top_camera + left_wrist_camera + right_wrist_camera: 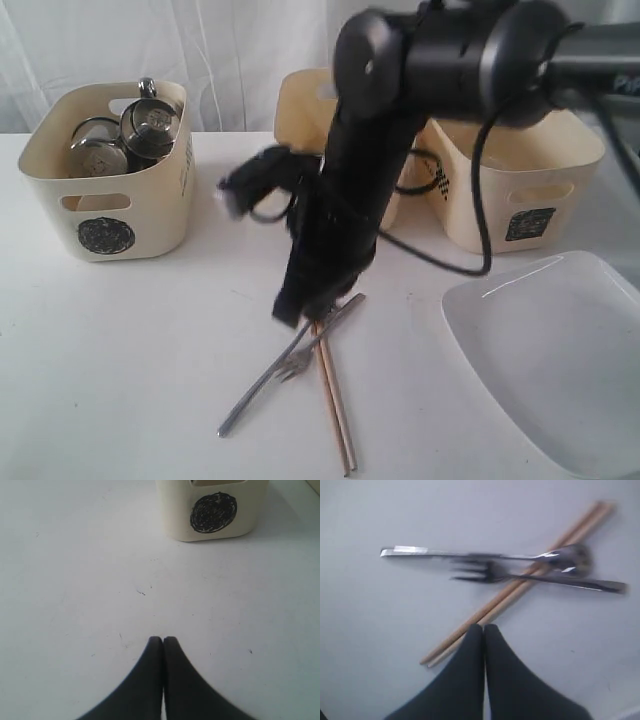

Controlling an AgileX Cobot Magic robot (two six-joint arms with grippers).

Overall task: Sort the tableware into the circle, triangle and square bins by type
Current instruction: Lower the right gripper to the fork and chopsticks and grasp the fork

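The circle bin [105,205] stands at the far left with steel mugs [150,125] and other steel ware inside. The triangle bin [300,100] is mostly hidden behind my right arm, and the square bin [520,190] stands to the right. On the table lie a fork [293,368], a spoon [572,560] and two wooden chopsticks [335,400], crossed in a pile. My right gripper [483,626] is shut and empty, its tips high over the chopsticks [520,587] near the fork [485,572]. My left gripper [163,639] is shut and empty over bare table, facing the circle bin [212,510]. No knife or white bowl shows.
A large white rectangular plate [560,360] lies at the front right, close to the table's edge. My right arm [350,200] reaches across the middle with a black cable [480,200] hanging beside it. A white curtain hangs behind the bins.
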